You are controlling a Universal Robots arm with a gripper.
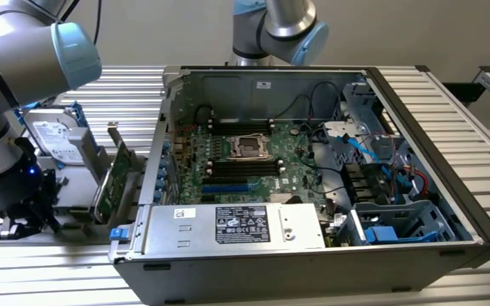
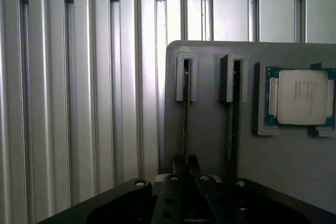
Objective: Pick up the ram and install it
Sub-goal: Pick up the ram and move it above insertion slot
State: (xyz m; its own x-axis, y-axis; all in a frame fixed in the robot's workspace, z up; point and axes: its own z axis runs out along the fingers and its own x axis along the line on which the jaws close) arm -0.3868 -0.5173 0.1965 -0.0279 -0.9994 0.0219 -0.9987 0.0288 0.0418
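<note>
The gripper [image 2: 187,161] is closed on the ram [image 2: 185,129]. Its two dark fingers [image 2: 179,165] pinch the thin board edge-on, and the ram stands upright in one slot of a grey holder [image 2: 210,124]. A second stick [image 2: 230,140] stands on edge in the neighbouring slot, just beside the fingers but apart from them. A processor [image 2: 302,97] lies flat in a recess of the same holder, on the far side of that second stick from the ram.

The holder rests on the slatted metal counter [image 2: 79,103]. In the exterior view it is near the counter's front corner on the exterior view's left, and the arm [image 1: 7,127] reaches straight down over it.

An open computer case [image 1: 270,277] fills the middle of the counter. Inside it a green motherboard [image 1: 267,182] faces up, with dark memory slots [image 1: 243,167] on either side of the processor socket [image 1: 249,145]. A silver power supply [image 1: 237,224] runs along the case's front wall.

At the back of the holder stands a silver hard drive [image 1: 53,137] with blue rails, and nearer the case a broad green expansion card [image 1: 113,182] on its edge. The card is close against the case's side wall. A second arm [image 1: 283,25] rises behind the case's rear wall.
</note>
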